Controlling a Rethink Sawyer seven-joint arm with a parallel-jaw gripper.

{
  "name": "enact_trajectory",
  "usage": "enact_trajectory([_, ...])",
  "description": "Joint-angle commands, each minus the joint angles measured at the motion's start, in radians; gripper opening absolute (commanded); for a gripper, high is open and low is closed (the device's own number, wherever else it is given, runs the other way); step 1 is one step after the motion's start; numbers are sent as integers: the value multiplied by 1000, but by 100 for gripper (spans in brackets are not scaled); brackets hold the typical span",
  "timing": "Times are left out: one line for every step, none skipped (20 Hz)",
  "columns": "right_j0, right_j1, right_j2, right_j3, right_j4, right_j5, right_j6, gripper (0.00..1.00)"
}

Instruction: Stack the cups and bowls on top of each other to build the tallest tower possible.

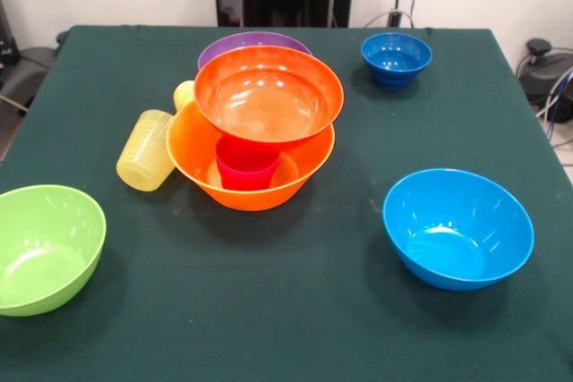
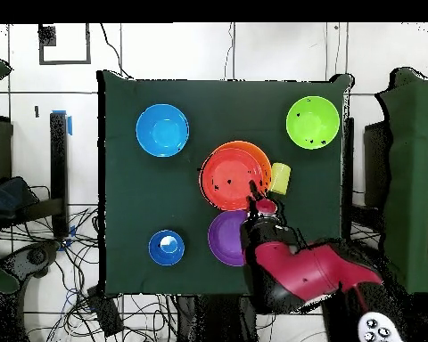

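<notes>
Gripper (image 2: 253,191) state unclear over red-orange bowl (image 1: 269,96); seat bowl level on red cup (image 1: 246,163), else it tips.

arm (image 2: 307,272) over purple bowl (image 2: 225,237) — red-orange bowl (image 2: 233,177) centre | lime bowl (image 2: 312,122) apart

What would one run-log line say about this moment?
tower: red-orange bowl atop red-pink cup in orange-yellow bowl | pale yellow cup: on its side beside tower | claw: over tower, grip unclear
</notes>
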Motion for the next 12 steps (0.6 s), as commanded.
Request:
enact_trajectory([-323, -80, 446, 96, 115, 322, -59, 100])
enact_trajectory([-381, -85, 516, 102, 165, 358, -112, 100])
enact_trajectory([-420, -85, 560, 103, 196, 380, -147, 100])
enact_trajectory([-460, -84, 603, 104, 226, 403, -182, 100])
enact_trajectory([-486, -82, 632, 103, 240, 417, -200, 100])
enact_trajectory([-512, -80, 661, 102, 253, 431, -218, 100])
enact_trajectory([-525, -75, 676, 100, 254, 441, -223, 100])
enact_trajectory([-532, -65, 681, 98, 244, 445, -218, 100])
enact_trajectory([-532, -62, 683, 98, 228, 445, -205, 100])
enact_trajectory([-514, -58, 661, 98, 196, 430, -175, 100])
enact_trajectory([-501, -57, 646, 98, 170, 421, -149, 100])
enact_trajectory([-461, -61, 596, 96, 114, 386, -91, 100])
